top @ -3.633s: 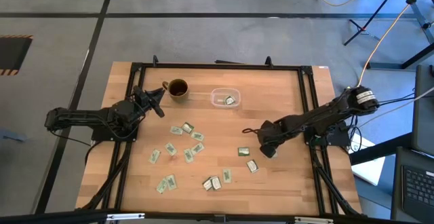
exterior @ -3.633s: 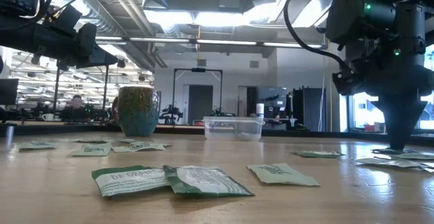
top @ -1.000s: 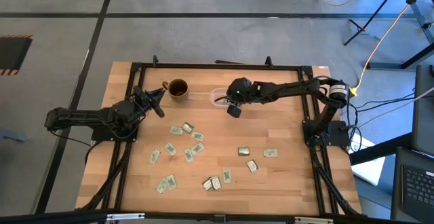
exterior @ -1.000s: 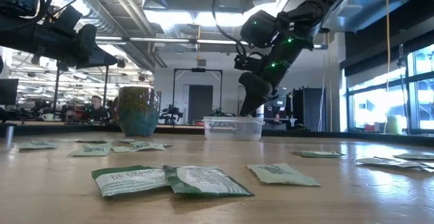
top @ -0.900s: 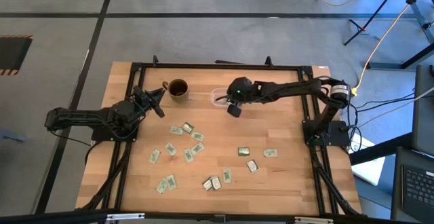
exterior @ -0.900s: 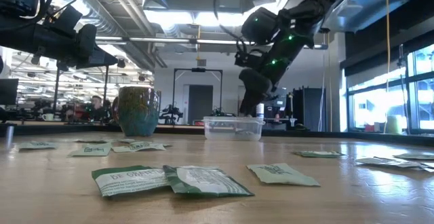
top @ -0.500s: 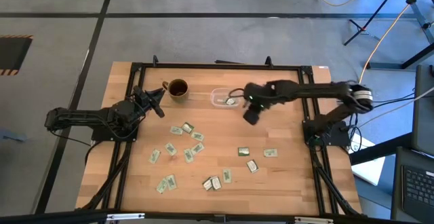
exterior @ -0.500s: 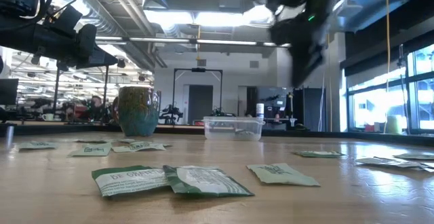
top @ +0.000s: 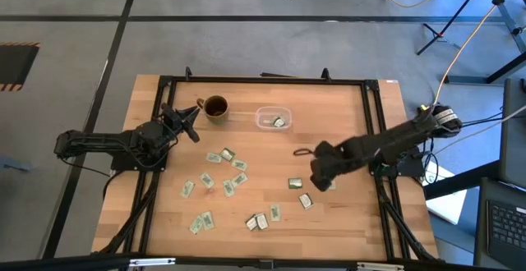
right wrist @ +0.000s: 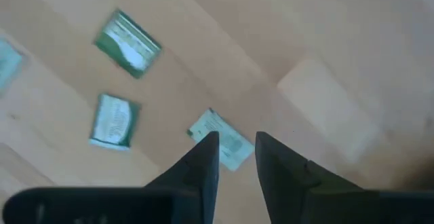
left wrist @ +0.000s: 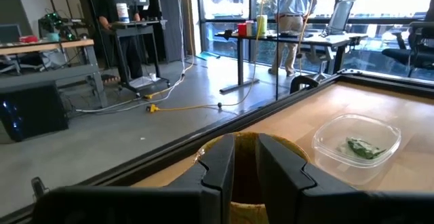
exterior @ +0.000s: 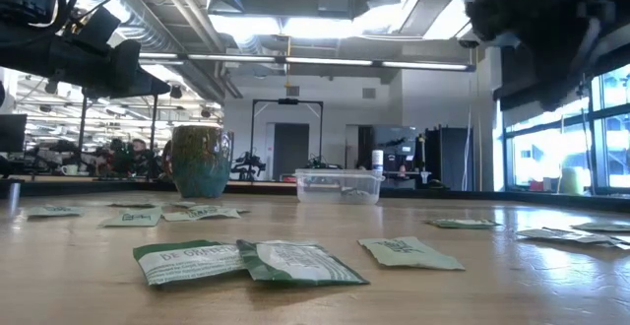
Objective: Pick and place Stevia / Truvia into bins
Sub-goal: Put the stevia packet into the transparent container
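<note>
Sachet (right wrist: pixel 222 141) beyond right gripper (right wrist: pixel 236 157) fingers, not touched.
Fingers slightly apart, empty, above worktop (top: pixel 345 115); nearest packet (exterior: pixel 189 261) reads "DE GREEN…". Left gripper (left wrist: pixel 245 157) fingers narrowly apart.

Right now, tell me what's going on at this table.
The right gripper, open and empty, hovers over a sachet among the loose ones at the table's right. The clear bin by the mug already holds a sachet. Many sachets lie scattered over the wood. The left gripper waits beside the mug.
</note>
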